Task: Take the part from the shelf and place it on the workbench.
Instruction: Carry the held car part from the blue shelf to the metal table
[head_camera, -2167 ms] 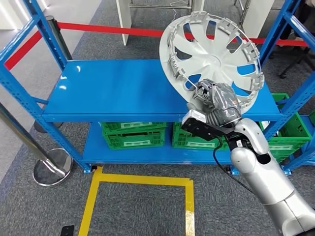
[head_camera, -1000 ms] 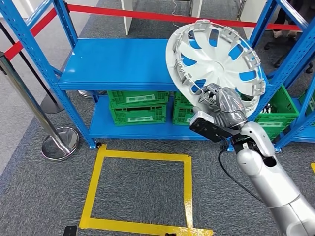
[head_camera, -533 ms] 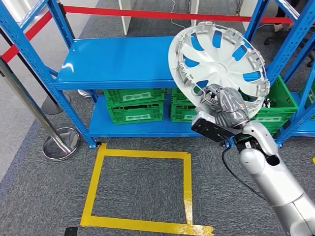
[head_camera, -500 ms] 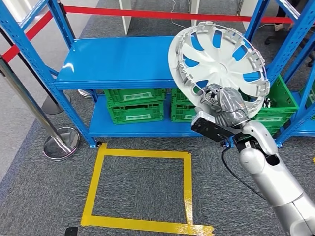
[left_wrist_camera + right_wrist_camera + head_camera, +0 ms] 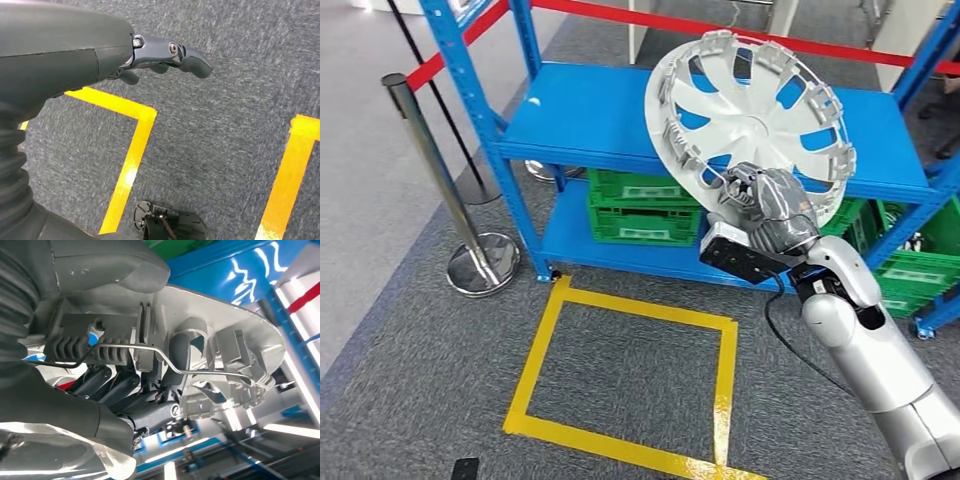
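At the far left of the head view a steel post (image 5: 433,165) stands on its round base (image 5: 484,264) on the grey carpet, with a red rope (image 5: 743,30) running behind the shelf. The blue shelf (image 5: 599,120) comes next: its upper board is bare on the left side, and its lower board carries green crates (image 5: 641,205) side by side. What lies in these crates cannot be made out, since the upper board hides their openings. On the carpet in front of the shelf, yellow tape (image 5: 622,375) marks out a rectangle.

The left hand (image 5: 166,52) hangs above the carpet near a corner of the tape, its fingers stretched out fairly straight with nothing in them.

Right of the middle, the hubcap (image 5: 743,105) is held up in the air in front of the shelf's upper board, tilted with its ribbed, clip-lined inner side toward the camera. The right hand (image 5: 765,210) grips its lower rim; in the right wrist view the thumb lies over one face of the rim and the dark fingers (image 5: 124,385) curl round the other side, by the wire ring and clips.

Farther right, more green crates (image 5: 916,265) sit low beside the shelf's right posts; one seems to hold small dark and white bits too small to tell.
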{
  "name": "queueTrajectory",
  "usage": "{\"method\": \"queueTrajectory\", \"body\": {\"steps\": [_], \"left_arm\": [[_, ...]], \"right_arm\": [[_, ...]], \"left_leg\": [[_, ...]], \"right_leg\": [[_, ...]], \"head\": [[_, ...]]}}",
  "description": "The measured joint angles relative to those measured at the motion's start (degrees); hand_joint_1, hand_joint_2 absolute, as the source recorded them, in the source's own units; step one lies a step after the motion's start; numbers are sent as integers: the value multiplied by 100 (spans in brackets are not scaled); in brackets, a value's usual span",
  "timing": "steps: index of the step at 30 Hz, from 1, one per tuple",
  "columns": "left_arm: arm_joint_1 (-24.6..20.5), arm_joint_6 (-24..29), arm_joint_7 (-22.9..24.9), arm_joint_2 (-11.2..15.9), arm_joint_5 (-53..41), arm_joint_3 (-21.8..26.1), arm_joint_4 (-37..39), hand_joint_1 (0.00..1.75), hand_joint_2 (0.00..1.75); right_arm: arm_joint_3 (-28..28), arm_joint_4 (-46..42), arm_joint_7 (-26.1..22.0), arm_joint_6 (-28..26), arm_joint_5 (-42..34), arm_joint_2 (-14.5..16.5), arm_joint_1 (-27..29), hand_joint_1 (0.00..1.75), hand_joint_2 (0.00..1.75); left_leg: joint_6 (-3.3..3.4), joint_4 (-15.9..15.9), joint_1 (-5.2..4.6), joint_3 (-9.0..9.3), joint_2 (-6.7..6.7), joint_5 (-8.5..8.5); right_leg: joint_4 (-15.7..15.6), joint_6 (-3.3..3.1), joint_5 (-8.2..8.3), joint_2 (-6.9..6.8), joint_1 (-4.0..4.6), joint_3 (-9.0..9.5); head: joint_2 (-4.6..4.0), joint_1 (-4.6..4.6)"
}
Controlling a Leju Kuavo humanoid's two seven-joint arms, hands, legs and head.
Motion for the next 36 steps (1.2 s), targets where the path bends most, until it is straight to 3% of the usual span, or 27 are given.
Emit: {"method": "queueTrajectory", "body": {"steps": [1, 2, 4, 5, 7, 9, 11, 13, 15, 16, 17, 18, 20, 22, 24, 25, 27, 29, 31, 32, 33, 35, 36], "left_arm": [[2, 0, 0, -2, 2, 0, 0, 0, 175], [2, 0, 0, -4, 4, 0, 0, 0, 175], [-10, 0, 0, -8, 9, -1, 0, 0, 175], [-21, 0, 0, -9, 10, -1, 0, 0, 175], [-37, 0, 0, -12, 10, -3, 0, 0, 175], [-29, 1, 1, -6, 13, -4, 0, 0, 175], [-27, 2, 2, -2, 18, -7, 0, 0, 175], [-43, 2, 2, -5, 22, -15, 0, 0, 175], [-51, 2, 2, -7, 25, -24, 0, 0, 175], [-52, 4, 1, -7, 26, -27, 0, 0, 175], [-51, 5, -1, -7, 29, -28, 0, 0, 175], [-52, 7, -2, -6, 31, -30, 0, 0, 175], [-61, 10, -8, -6, 39, -33, 0, 0, 175], [-80, 10, -17, -10, 47, -37, 0, 0, 175], [-88, 9, -21, -2, 55, -39, -1, 0, 175], [-87, 9, -22, 5, 61, -41, -1, 0, 175], [-92, 13, -19, 16, 68, -49, -2, 0, 175], [-103, 13, -15, 11, 64, -69, -2, 0, 175], [-104, 11, -9, -7, 60, -90, -2, 0, 175], [-100, 11, -5, -14, 62, -97, -2, 0, 175], [-96, 11, -2, -19, 64, -103, -2, 0, 175], [-92, 11, 2, -22, 69, -116, -2, 0, 175], [-92, 11, 2, -22, 69, -121, -2, 0, 175]], "right_arm": [[22, 0, 0, 27, 1, 0, -28, 175, 175], [48, 0, 0, 54, 2, 0, -65, 175, 175], [98, -2, -2, 95, 8, 0, -169, 175, 175], [124, -10, -6, 115, 22, 0, -233, 175, 175], [173, -39, -14, 172, 70, 1, -348, 175, 175], [232, -82, -11, 249, 105, 16, -446, 175, 175], [293, -113, 4, 331, 111, 41, -560, 175, 175], [360, -121, 23, 432, 119, 50, -687, 175, 175], [458, -122, 45, 545, 127, 50, -816, 175, 175], [514, -122, 57, 589, 126, 50, -873, 175, 175], [566, -122, 67, 620, 124, 51, -921, 175, 175], [610, -122, 72, 639, 119, 51, -961, 175, 175], [682, -122, 77, 657, 108, 52, -1035, 175, 175], [751, -122, 87, 684, 100, 51, -1124, 175, 175], [822, -122, 109, 749, 88, 65, -1234, 175, 175], [854, -121, 121, 788, 81, 73, -1289, 175, 175], [917, -119, 144, 852, 66, 83, -1389, 175, 175], [976, -116, 161, 890, 56, 84, -1459, 175, 175], [1043, -110, 175, 905, 51, 85, -1502, 175, 175], [1077, -107, 187, 908, 44, 84, -1519, 175, 175], [1101, -105, 203, 904, 32, 84, -1532, 175, 175], [1124, -104, 244, 873, 3, 84, -1540, 175, 175], [1132, -103, 259, 830, -11, 84, -1534, 175, 175]], "left_leg": [[2, 9, -1, -1, -71, 3], [0, 23, 0, 0, -142, 2], [-25, 68, -5, -17, -279, -8], [-47, 100, -7, -49, -341, -8], [-114, 136, 11, -135, -446, 25], [-175, 146, 28, -188, -510, 47], [-239, 347, 11, -289, -319, -97], [-308, 993, 28, -576, -26, -440], [-353, 1705, 71, -889, 70, -708], [-365, 1826, 86, -938, 81, -705], [-370, 1707, 96, -874, 96, -595], [-365, 1379, 99, -708, 138, -407], [-330, 554, 56, -308, 416, -79], [-275, 149, -11, -144, 616, 12], [-207, 109, -45, -158, 516, 22], [-168, 87, -42, -156, 441, 40], [-90, 44, -13, -140, 303, 79], [-52, 40, 5, -141, 159, 91], [-44, 48, 7, -140, -21, 91], [-45, 57, 10, -139, -117, 91], [-50, 72, 15, -138, -214, 86], [-84, 118, 23, -159, -390, 68], [-109, 149, 32, -192, -469, 64]], "right_leg": [[13, -4, 65, 7, 4, -4], [-215, -13, 236, 23, 3, 109], [-989, -30, 607, 178, -16, 508], [-1305, -34, 695, 265, -29, 670], [-1514, -41, 692, 342, -26, 782], [-1549, -77, 711, 233, -20, 777], [-1588, -144, 733, 96, -34, 796], [-1601, -196, 735, -42, -28, 803], [-1601, -212, 729, -182, -16, 802], [-1601, -213, 727, -250, -13, 803], [-1600, -212, 726, -314, -11, 806], [-1600, -207, 722, -376, -9, 812], [-1594, -182, 706, -488, 11, 818], [-1587, -135, 692, -600, 39, 809], [-1588, -74, 674, -733, 35, 808], [-1557, -45, 630, -705, 17, 793], [-1230, -14, 406, -425, -12, 641], [-486, -10, 69, -93, -21, 287], [60, -5, -41, -2, -18, -14], [31, -7, 65, 7, -18, -32], [-220, -12, 267, 27, -23, 56], [-979, -16, 661, 236, -54, 380], [-1266, -16, 750, 352, -69, 519]], "head": [[0, 1], [0, 2], [0, 0], [0, -2], [0, -5], [0, -5], [0, -28], [0, -56], [0, -61], [0, -62], [0, -63], [0, -62], [0, -64], [0, -63], [0, -61], [0, -59], [0, -32], [0, 1], [0, 13], [0, 14], [0, 15], [0, 12], [0, 11]]}}
